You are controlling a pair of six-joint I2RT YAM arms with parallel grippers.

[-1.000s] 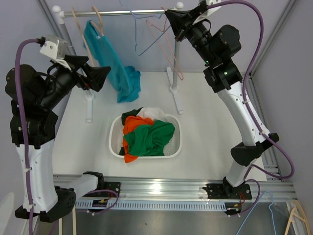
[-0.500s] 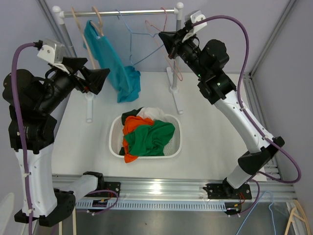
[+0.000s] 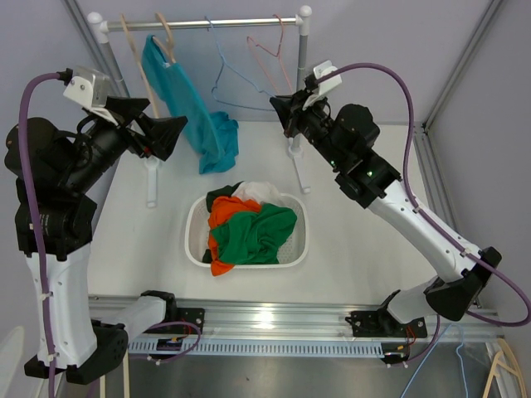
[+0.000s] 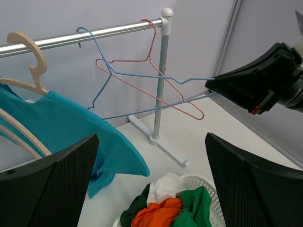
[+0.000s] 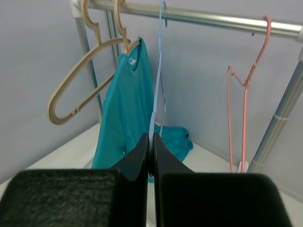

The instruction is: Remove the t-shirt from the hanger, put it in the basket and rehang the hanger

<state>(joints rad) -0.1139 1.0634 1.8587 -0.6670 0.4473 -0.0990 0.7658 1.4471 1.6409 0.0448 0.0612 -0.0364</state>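
Right wrist: black right gripper (image 5: 151,142) clamps thin blue wire hanger (image 5: 158,71). Left gripper (image 4: 151,142) gapes, holding nothing; teal t-shirt (image 4: 61,118) drapes curved wood hanger (image 4: 35,52) at its nine o'clock.

Bright, even diffuse light, faint shadows, glare on aluminium rail (image 3: 274,319), right claw (image 5: 151,142) blurred close up

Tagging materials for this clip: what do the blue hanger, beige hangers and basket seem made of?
The blue hanger is thin bent wire, likely coated metal. The beige hangers are thick and smooth with a matte look, wood or plastic, unclear which. The basket looks like white moulded plastic, its wall perforated.
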